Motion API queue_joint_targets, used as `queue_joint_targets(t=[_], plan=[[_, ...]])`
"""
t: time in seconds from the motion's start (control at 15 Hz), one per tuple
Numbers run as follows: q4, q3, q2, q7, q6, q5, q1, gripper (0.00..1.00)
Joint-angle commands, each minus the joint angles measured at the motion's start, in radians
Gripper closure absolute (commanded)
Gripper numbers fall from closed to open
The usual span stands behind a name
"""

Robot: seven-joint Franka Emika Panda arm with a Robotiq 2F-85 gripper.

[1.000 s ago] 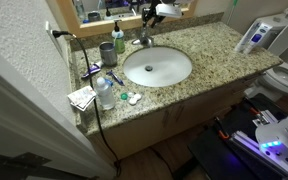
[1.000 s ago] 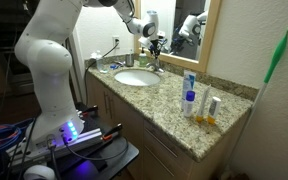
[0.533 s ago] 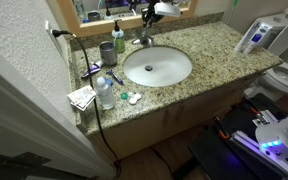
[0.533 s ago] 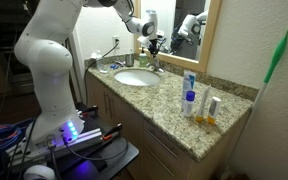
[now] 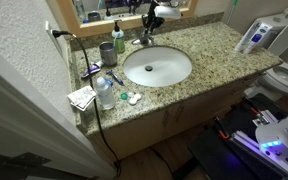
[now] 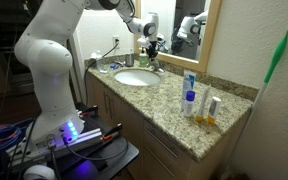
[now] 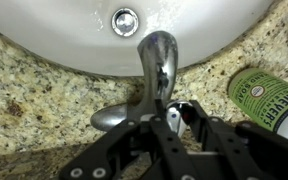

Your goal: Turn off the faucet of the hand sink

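The black two-fingered gripper point(image 5: 149, 22) on the white robot arm has slipped a hair toward 7 o'clock in an exterior view (so slight it is hard to be sure), coming nearer the small silvery chrome faucet point(image 5: 144, 40).

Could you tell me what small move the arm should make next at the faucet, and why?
Probably ease the gripper down onto the faucet lever and push it closed: the wrist view shows the jaws right at the spout's base beside the hand sink, contact unclear.
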Motion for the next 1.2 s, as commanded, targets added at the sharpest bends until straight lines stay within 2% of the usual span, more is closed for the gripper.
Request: queue_joint_targets(t=[0.0, 0.13, 0.2, 0.27, 0.4, 0.67, 0.73, 0.93, 1.0, 1.13], plan=[[-0.011, -0.017, -0.001, 0.0, -0.146, -0.035, 0.002, 0.93], [-0.011, -0.016, 0.008, -0.003, -0.149, -0.035, 0.002, 0.93], [-0.013, -0.014, 0.006, -0.004, -0.153, -0.033, 0.002, 0.46], [-0.016, -0.01, -0.001, -0.011, -0.165, -0.03, -0.002, 0.45], [-0.04, -0.01, -0.031, -0.025, -0.234, -0.038, -0.002, 0.32], [-0.131, -0.018, -0.137, -0.064, -0.26, -0.102, 0.003, 0.05], [-0.161, -0.019, -0.169, -0.073, -0.259, -0.12, 0.003, 0.0], [-0.23, -0.017, -0.221, -0.091, -0.249, -0.127, -0.018, 0.0], [-0.139, -0.014, -0.162, -0.058, -0.261, -0.123, -0.003, 0.0], [-0.179, -0.017, -0.192, -0.066, -0.262, -0.124, -0.01, 0.0]])
